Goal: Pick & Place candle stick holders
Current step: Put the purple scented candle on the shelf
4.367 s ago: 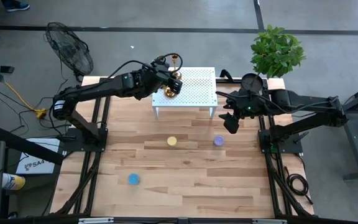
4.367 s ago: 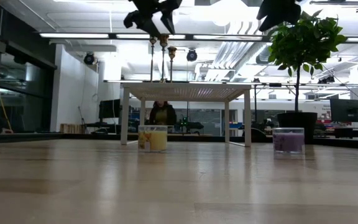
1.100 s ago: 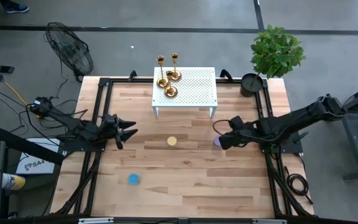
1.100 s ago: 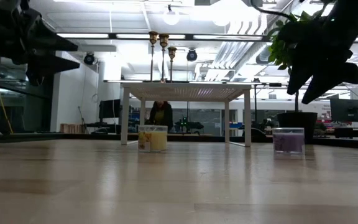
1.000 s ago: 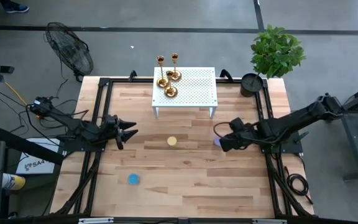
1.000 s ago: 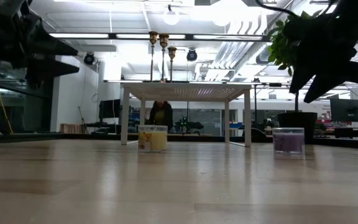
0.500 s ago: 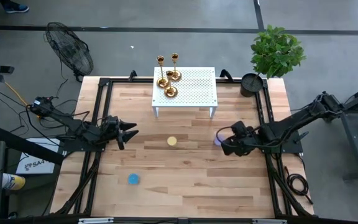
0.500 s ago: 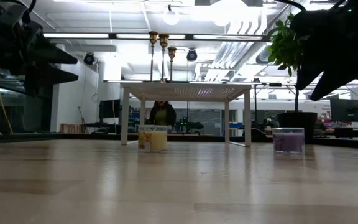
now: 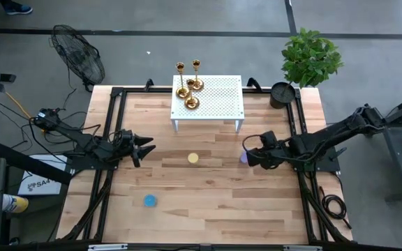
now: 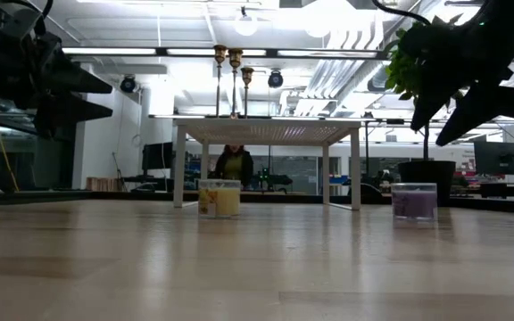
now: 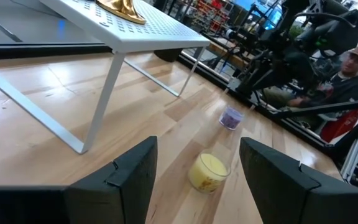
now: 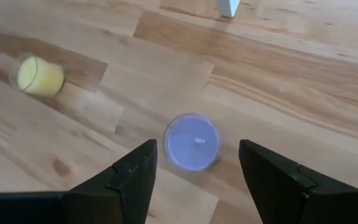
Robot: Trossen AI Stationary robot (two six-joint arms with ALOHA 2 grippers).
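Three gold candle stick holders (image 9: 181,90) (image 9: 197,82) (image 9: 191,102) stand upright on their round bases on the left part of a small white perforated table (image 9: 218,97) at the far middle. In the low view (image 10: 235,80) they rise above the tabletop. One base shows in the left wrist view (image 11: 122,9). My left gripper (image 9: 149,146) (image 11: 197,180) is open and empty over the table's left side, pointing right. My right gripper (image 9: 246,157) (image 12: 194,177) is open and empty, raised above a purple candle (image 12: 192,142).
A yellow candle (image 9: 192,158) stands mid-table, the purple candle (image 9: 243,157) to its right, and a blue candle (image 9: 149,201) near the front left. A potted plant (image 9: 311,56) stands on the table's far right corner and a fan (image 9: 79,59) past the far left corner. A person (image 11: 347,74) sits beyond the table.
My right gripper has come down and is open above the purple candle.
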